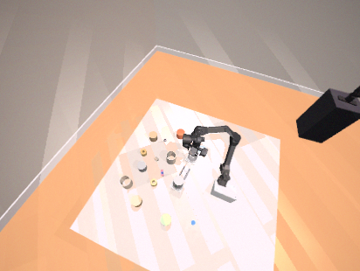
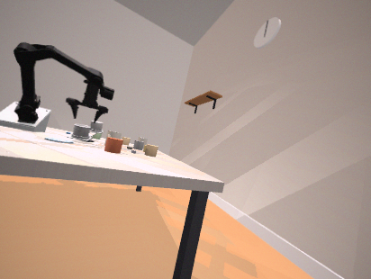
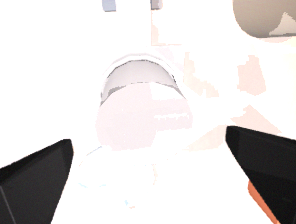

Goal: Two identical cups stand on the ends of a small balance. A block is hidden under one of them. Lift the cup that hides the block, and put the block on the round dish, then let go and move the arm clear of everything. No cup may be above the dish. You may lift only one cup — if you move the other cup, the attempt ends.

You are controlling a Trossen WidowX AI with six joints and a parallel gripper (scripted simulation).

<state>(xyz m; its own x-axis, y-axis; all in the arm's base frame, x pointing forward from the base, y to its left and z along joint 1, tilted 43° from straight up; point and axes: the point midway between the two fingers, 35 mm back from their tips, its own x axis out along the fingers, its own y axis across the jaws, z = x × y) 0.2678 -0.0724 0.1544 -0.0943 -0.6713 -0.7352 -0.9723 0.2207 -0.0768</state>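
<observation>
We see the gripper (image 1: 195,150) (image 2: 85,120) (image 3: 151,139) with its jaws wide and holding nothing, and the near grey balance cup (image 1: 192,156) (image 2: 81,131) (image 3: 145,116) is standing below, sideways between the two fingertips.

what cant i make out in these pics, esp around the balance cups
- Block: not visible; nothing shows which balance cup hides it.
- Cup under the gripper: partly blocked by the gripper, top view.
- Round dish: washed out, wrist view.
- Orange cup: mostly behind a finger, wrist view.
- Balance tilt: too small, exterior view.
</observation>
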